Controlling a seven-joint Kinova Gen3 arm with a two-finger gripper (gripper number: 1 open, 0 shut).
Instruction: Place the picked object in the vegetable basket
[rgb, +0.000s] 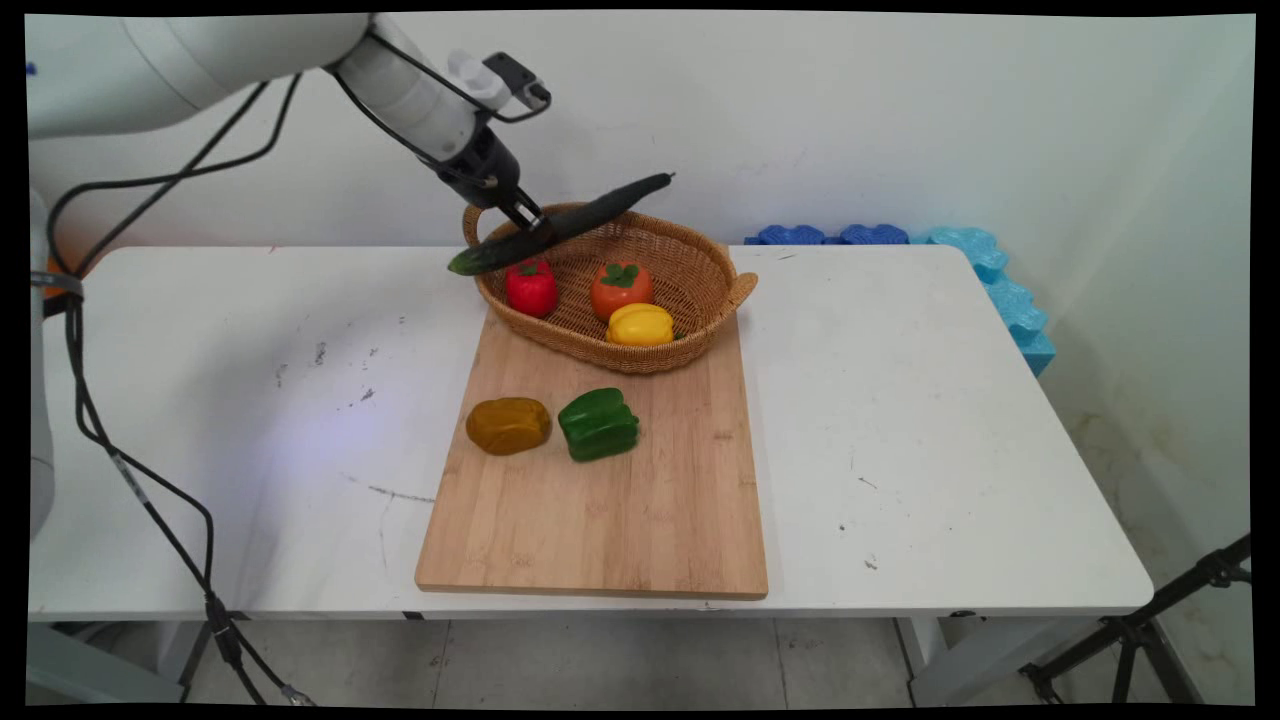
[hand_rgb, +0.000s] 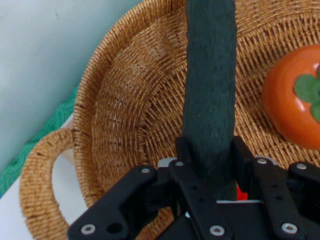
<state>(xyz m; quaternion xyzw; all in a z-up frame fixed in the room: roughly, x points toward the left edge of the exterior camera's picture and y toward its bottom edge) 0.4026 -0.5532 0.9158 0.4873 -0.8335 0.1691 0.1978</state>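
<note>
the cutting board (rgb: 600, 500) lies on the table (rgb: 900, 420), near its middle. the basket (rgb: 690, 270) sits on the board's far end. in the basket: a tomato-like fruit (rgb: 531, 288) at left, a persimmon (rgb: 621, 288) to its right, a pepper (rgb: 641, 324) in front of the persimmon. on the board, before the basket, a potato-like piece (rgb: 508, 425) lies left of a second pepper (rgb: 598, 424), just beside it. the cucumber (rgb: 560, 225) is held tilted over the basket's left rear rim.
</note>
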